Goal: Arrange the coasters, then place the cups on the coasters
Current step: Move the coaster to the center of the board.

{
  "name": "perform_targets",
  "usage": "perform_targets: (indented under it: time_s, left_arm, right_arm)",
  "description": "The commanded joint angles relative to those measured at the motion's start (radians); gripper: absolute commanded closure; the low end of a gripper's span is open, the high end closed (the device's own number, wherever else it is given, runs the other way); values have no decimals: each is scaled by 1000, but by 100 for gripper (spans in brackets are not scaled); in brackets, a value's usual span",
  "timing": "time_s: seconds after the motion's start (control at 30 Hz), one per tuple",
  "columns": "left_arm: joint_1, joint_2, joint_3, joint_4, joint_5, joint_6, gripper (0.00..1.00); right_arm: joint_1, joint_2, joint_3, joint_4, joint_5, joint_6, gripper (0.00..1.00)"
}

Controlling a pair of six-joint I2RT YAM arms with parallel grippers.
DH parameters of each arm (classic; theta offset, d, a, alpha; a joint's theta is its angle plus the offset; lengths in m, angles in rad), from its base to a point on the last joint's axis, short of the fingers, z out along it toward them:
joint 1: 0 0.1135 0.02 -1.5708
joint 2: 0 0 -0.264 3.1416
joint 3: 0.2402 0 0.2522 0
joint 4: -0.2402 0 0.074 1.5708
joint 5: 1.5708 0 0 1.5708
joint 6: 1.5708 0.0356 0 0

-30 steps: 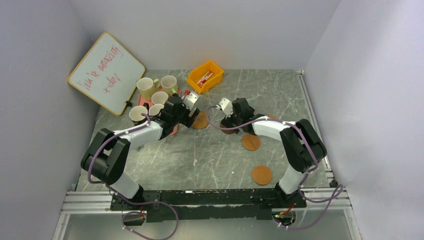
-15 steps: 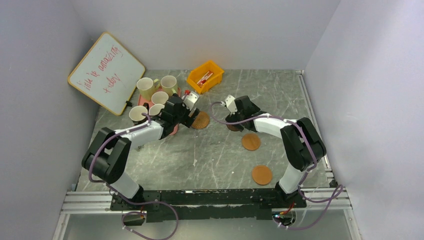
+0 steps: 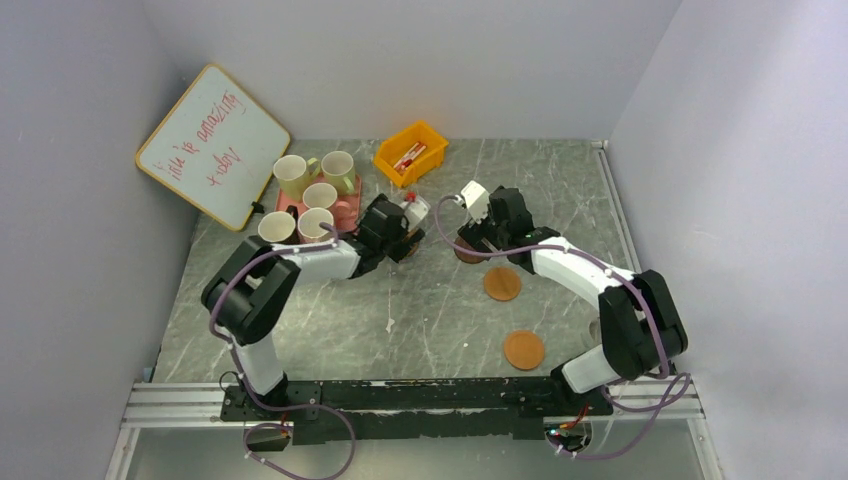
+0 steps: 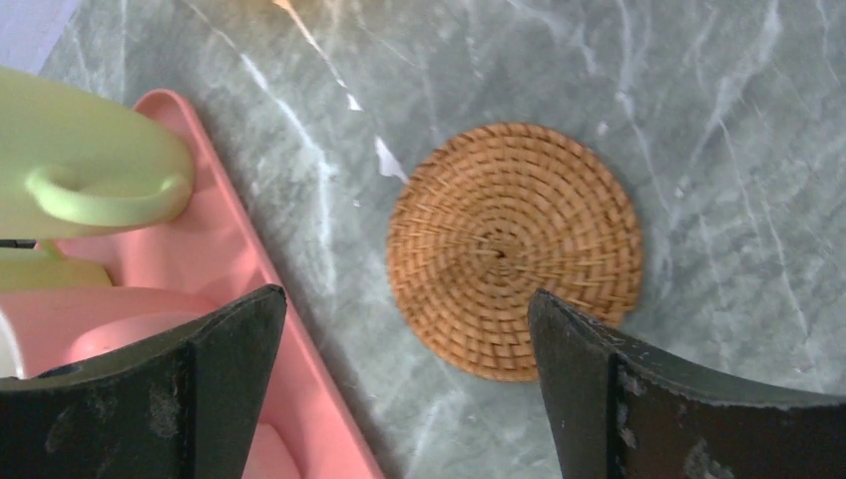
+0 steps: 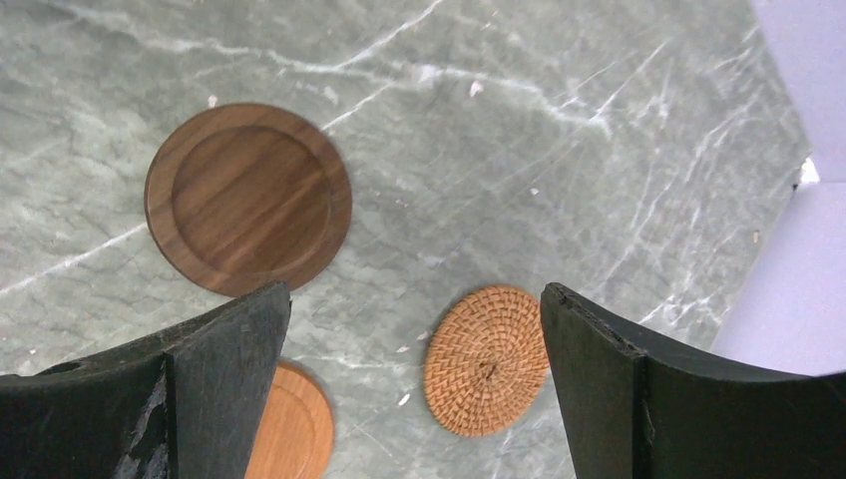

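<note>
In the left wrist view my left gripper (image 4: pixel 407 297) hangs open above the marble, a woven coaster (image 4: pixel 514 249) lying flat just ahead of its right finger. The pink tray (image 4: pixel 224 235) runs under its left finger, with a pale green cup (image 4: pixel 90 150) on it. My right gripper (image 5: pixel 416 291) is open too, over bare table among a dark brown coaster (image 5: pixel 247 198), a second woven coaster (image 5: pixel 486 359) and an orange coaster (image 5: pixel 289 424). From above, several cups (image 3: pixel 320 197) stand on the tray, and two orange coasters (image 3: pixel 502 284) (image 3: pixel 524 350) lie to the right.
A yellow bin (image 3: pixel 410 153) holding small items sits at the back centre. A whiteboard (image 3: pixel 213 145) leans on the left wall behind the tray. Walls close in on the left, back and right sides.
The left arm has reached further right, over the woven coaster beside the tray. The right arm has risen a little, staying over nearly the same spot. Both grippers stayed open.
</note>
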Motion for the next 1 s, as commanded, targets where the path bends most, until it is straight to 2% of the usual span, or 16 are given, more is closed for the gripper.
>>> perform_targets:
  time_s: [0.0, 0.3, 0.6, 0.8, 0.97]
  left_arm:
    - [-56, 63, 54, -4, -154, 68, 4]
    - [-84, 138, 66, 65, -255, 126, 4]
    - [-130, 295, 192, 34, -278, 161, 4]
    - [-141, 386, 361, -131, -202, 122, 4]
    - [-145, 463, 493, -186, -257, 121, 4]
  right_arm:
    - [-10, -46, -19, 86, -14, 18, 0]
    - [-13, -56, -20, 83, -19, 12, 0]
    - [-13, -70, -25, 87, -24, 5, 0]
    - [-15, -62, -24, 84, -15, 1, 0]
    - [-26, -73, -26, 88, -6, 4, 0]
